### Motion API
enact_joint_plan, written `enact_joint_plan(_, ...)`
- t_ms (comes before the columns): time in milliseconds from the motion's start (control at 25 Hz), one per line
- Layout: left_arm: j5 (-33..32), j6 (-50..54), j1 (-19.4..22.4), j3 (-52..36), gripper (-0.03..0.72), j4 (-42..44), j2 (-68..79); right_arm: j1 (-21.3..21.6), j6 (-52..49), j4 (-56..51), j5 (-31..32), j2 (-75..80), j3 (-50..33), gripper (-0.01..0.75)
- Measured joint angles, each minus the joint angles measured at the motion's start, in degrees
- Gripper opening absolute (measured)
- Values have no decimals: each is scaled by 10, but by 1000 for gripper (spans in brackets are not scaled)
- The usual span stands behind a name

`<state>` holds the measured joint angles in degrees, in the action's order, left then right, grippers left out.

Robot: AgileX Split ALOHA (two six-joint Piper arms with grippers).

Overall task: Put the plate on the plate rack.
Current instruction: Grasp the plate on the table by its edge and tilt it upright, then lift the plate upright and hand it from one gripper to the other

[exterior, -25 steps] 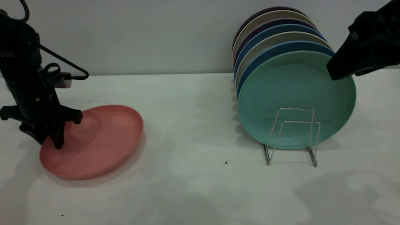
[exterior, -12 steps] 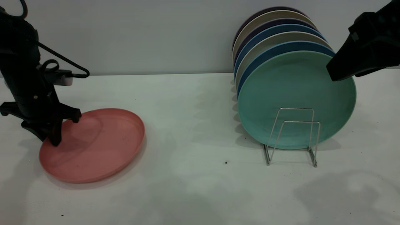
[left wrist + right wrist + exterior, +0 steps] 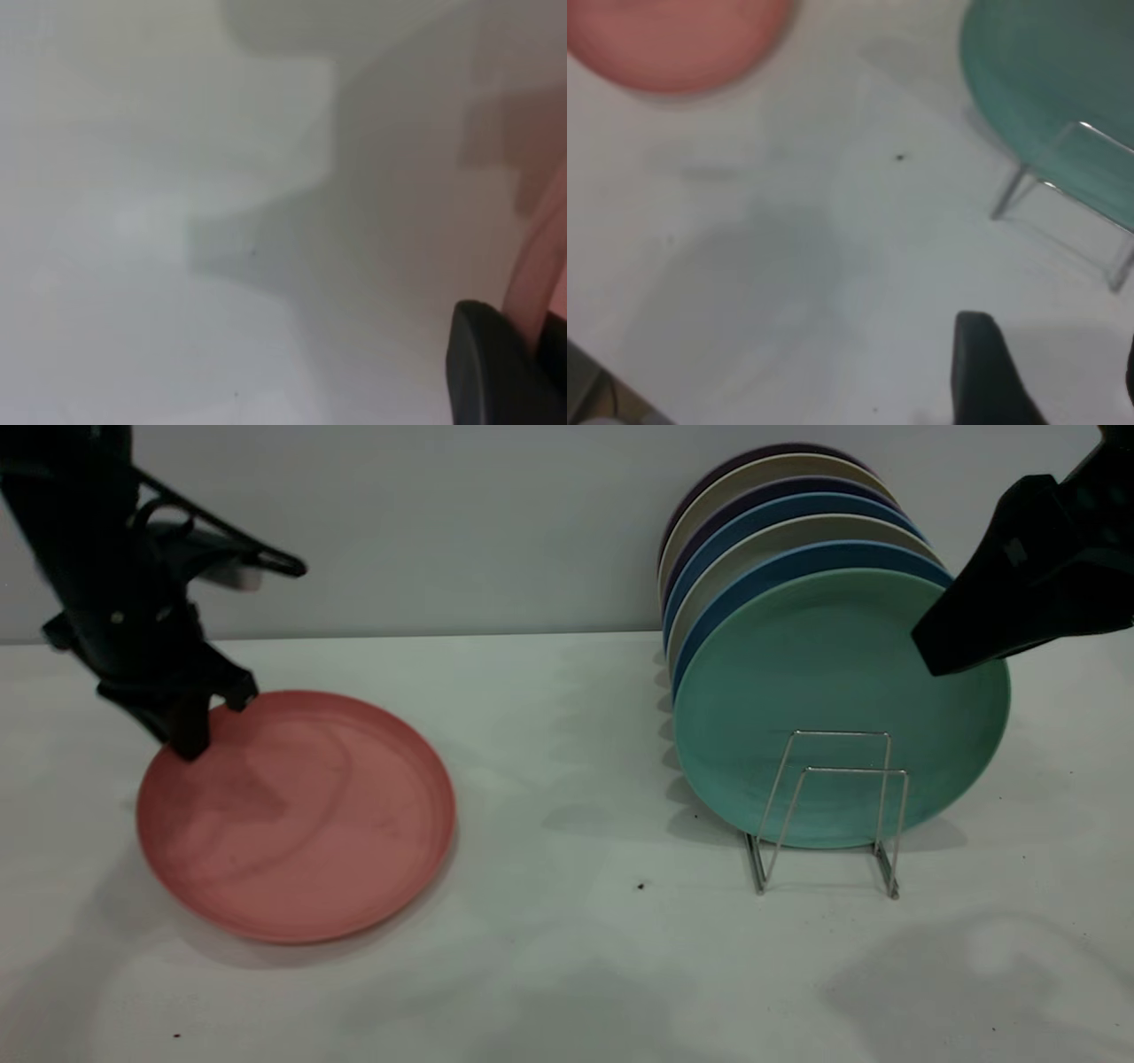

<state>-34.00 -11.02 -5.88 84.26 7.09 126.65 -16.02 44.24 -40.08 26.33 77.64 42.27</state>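
Gripping the salmon-pink plate by its far rim, the left gripper holds it tilted, jaws clamped, near edge low over the pale bench before a grey wall. Well apart, the wire plate rack holds upright plates, a teal plate foremost, beside the right gripper, jaws apart.

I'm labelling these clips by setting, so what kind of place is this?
Probably a lab test bench staged as a dish-drying spot, not a real kitchen: a bare white table against a blank wall, a wire plate rack holding upright plates, and the left end effector gripping a salmon-pink plate.
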Motion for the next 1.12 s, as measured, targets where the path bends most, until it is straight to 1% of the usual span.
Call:
enact_joint_plan(320, -8, -80, -70, -56, 12, 2, -64, 0, 139, -102, 49, 1, 0, 403)
enact_joint_plan(600, -6, -115, -123, -113, 12, 2, -142, 0, 218, -176, 93, 53, 1, 456)
enact_joint_plan(760, -5, -116, -165, -141, 12, 2, -192, -1, 248, -207, 94, 82, 1, 474)
enact_joint_plan(920, -5, -118, -210, -163, 12, 2, -234, -22, 271, -213, 91, 105, 1, 479)
enact_joint_plan(1040, -6, -118, -238, -174, 12, -1, -260, -40, 283, -220, 73, 124, 1, 497)
enact_joint_plan(1120, -10, -118, -254, -178, 12, -7, -275, -43, 287, -221, 57, 137, 1, 519)
